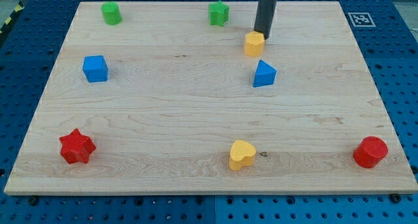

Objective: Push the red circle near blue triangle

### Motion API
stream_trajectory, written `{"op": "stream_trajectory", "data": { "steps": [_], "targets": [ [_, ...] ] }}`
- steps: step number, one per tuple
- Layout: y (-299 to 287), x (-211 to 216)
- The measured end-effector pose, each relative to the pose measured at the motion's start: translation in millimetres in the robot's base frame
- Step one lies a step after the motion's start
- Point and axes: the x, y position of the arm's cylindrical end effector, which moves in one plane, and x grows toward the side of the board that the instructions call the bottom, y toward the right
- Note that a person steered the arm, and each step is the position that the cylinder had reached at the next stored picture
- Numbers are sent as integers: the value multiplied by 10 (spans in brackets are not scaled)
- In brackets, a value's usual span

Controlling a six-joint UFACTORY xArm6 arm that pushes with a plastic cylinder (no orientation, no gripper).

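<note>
Red and round, the red circle (370, 151) sits at the near right corner of the table (196, 113), well apart from my tip (264, 35), which is far back, right of centre. It looks like a short upright cylinder with a flat top, and it stands clear of every other block. The tool is a plain dark rod with nothing to open or close; its tip touches the far edge of the yellow block (254, 44), whose shape is hard to make out. The rod's upper part is cut off at the view's top. The blue triangle (264, 74) lies just nearer than that yellow block. Along the near edge are a yellow heart (241, 155) and a red star (77, 146).
</note>
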Motion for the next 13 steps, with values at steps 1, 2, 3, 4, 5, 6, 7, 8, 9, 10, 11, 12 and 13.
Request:
{"op": "stream_trajectory", "data": {
  "steps": [1,2,3,4,5,6,7,8,9,10,11,12,13],
  "targets": [
    [-236,147],
    [-29,328],
    [554,1008],
    [1371,1455],
    [2132,1857],
    [2203,2534],
    [2019,2850],
    [2003,2853],
    [1947,2818],
    [1899,2737],
    [1785,2659],
    [1583,2652],
    [1347,2648]
  ]
}}
